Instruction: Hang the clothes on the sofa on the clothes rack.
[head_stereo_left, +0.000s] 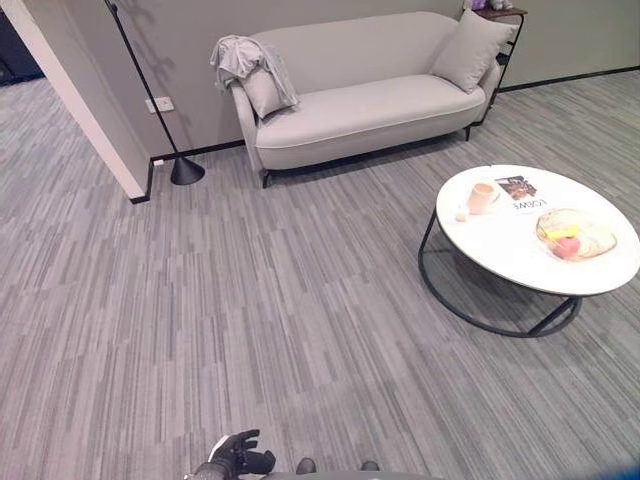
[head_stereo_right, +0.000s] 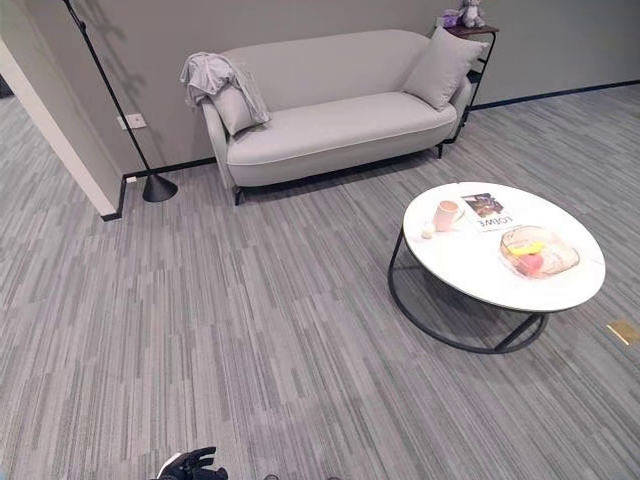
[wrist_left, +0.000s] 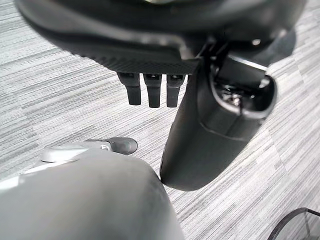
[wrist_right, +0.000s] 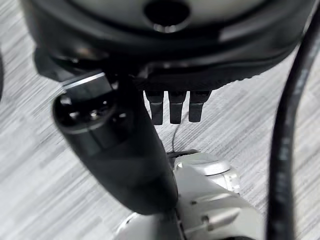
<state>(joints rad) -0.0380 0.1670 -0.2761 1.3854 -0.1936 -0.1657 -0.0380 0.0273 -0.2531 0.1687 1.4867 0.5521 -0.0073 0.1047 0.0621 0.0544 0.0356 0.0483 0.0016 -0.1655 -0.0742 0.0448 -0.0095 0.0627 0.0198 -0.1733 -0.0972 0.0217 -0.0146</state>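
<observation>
Left hand (head_stereo_left: 236, 456) and right hand (wrist_right: 120, 150) hang loose-fingered, empty; grey clothes (head_stereo_left: 243, 58) drape sofa (head_stereo_left: 370, 112) arm.

**A living room in a home or show flat**

A pale grey sofa (head_stereo_left: 370, 110) stands against the wall at 12 o'clock, with a matching cushion (head_stereo_left: 470, 50) and a grey garment (head_stereo_left: 245, 60) draped over one arm. A slim black floor lamp (head_stereo_left: 186, 172) stands at 11 o'clock. At 2 o'clock a low round white worktop (head_stereo_left: 500, 245) carries a mug (head_stereo_left: 482, 196), a magazine (head_stereo_left: 520, 190) and a glass bowl of fruit (head_stereo_left: 575, 238). Striped grey flooring (head_stereo_left: 250, 320) runs throughout.
</observation>
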